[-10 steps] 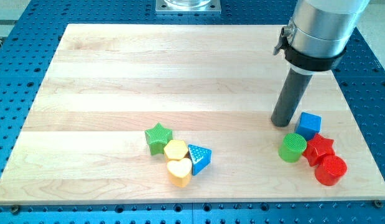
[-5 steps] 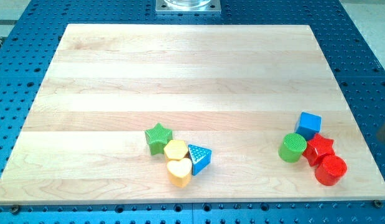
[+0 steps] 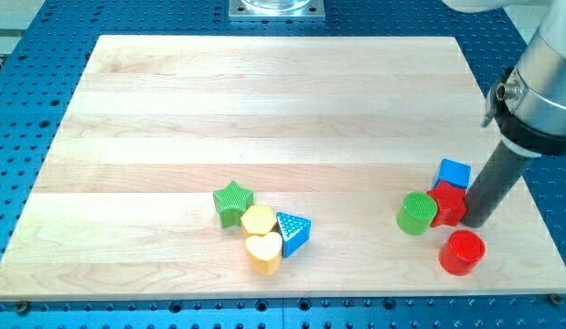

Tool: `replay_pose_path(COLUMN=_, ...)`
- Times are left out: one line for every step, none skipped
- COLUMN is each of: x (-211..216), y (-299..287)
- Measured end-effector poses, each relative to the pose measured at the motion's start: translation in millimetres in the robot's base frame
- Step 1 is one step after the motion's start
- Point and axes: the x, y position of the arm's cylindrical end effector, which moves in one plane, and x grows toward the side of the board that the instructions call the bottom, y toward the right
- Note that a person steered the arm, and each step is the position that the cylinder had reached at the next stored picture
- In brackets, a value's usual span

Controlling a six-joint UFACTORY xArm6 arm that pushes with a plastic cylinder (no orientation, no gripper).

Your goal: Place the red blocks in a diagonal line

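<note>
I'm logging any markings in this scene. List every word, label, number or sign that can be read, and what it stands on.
None: no readable text, number or sign shows anywhere.
The wooden board is bare wood grain.
The blocks, such as the red star and red cylinder, carry only ribbed texture.
My tip is plain dark.

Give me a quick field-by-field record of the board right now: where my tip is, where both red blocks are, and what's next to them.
tip: my tip at the view's right, against the right side of the red star
red star: red star block, touching the green cylinder on its left
red cylinder: red cylinder, below the star, apart from it
green cylinder: green cylinder
blue cube: blue cube, just above the red star
left cluster: green star, yellow hexagon, yellow heart, blue triangle, bunched together
</note>
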Motion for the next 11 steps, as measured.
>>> replay_pose_path(x=-3.5, y=-14.8)
replay_pose_path(x=-5.5, y=-61.0)
replay_pose_path(x=-10.2, y=-77.8)
replay_pose_path(x=42.9, y=-72.0)
replay_pose_path(x=45.3, y=-109.4)
replay_pose_path(x=19.2, y=-154.2)
replay_pose_path(x=15.9, y=-187.4)
replay_pose_path(x=22.5, y=-139.3)
replay_pose_path(x=16.4, y=-107.8)
replay_pose_path(x=-4.9, y=-108.0)
replay_pose_path(x=-28.7, y=-117.4)
